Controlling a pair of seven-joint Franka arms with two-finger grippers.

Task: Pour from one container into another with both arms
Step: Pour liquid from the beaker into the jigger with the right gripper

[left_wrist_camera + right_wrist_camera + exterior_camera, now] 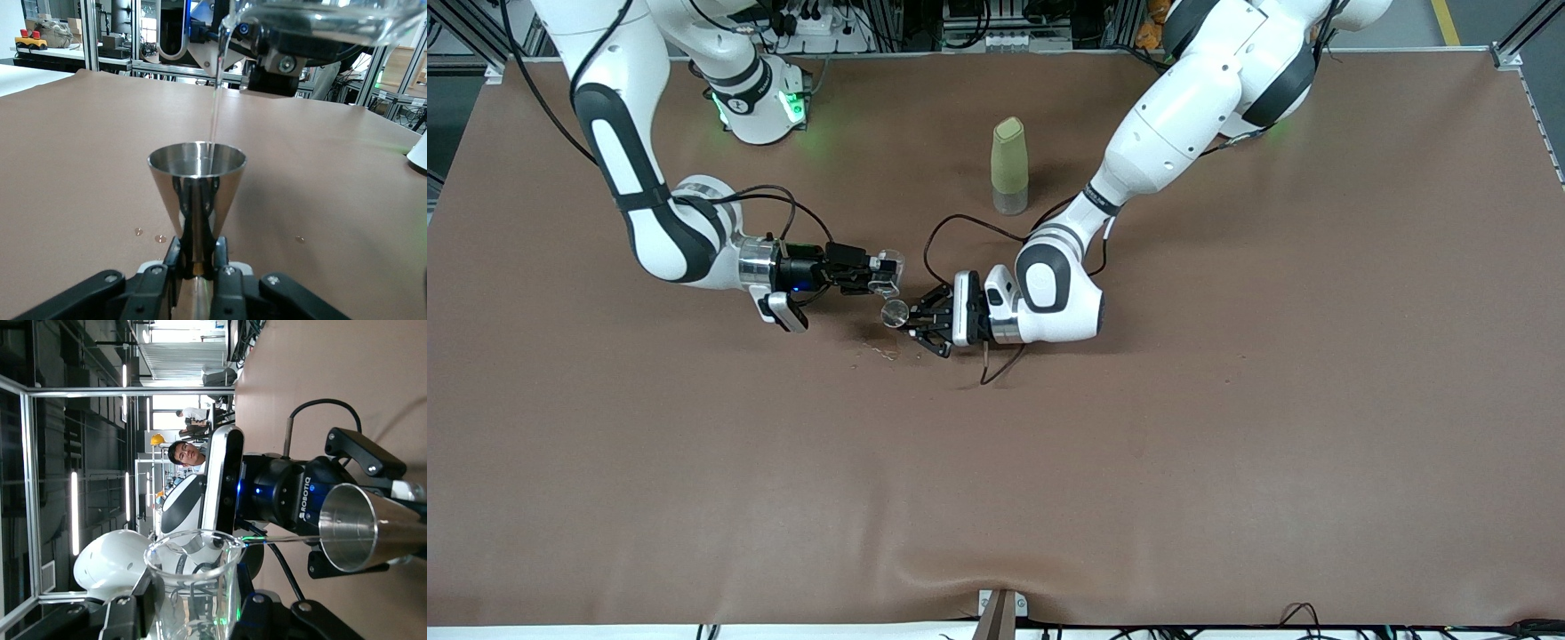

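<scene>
I observe the right pincer [876, 271] clamped on a tilted glass beaker [193, 583], streaming water [214, 100] into a steel jigger [197, 183]. The left pincer [916, 322] grips that jigger upright over mid-table [1227, 444]; droplets [876, 354] lie beneath.

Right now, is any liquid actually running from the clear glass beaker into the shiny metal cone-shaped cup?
Yes, a thin clear stream falls from the clear glass beaker into the shiny metal cone-shaped cup.
</scene>
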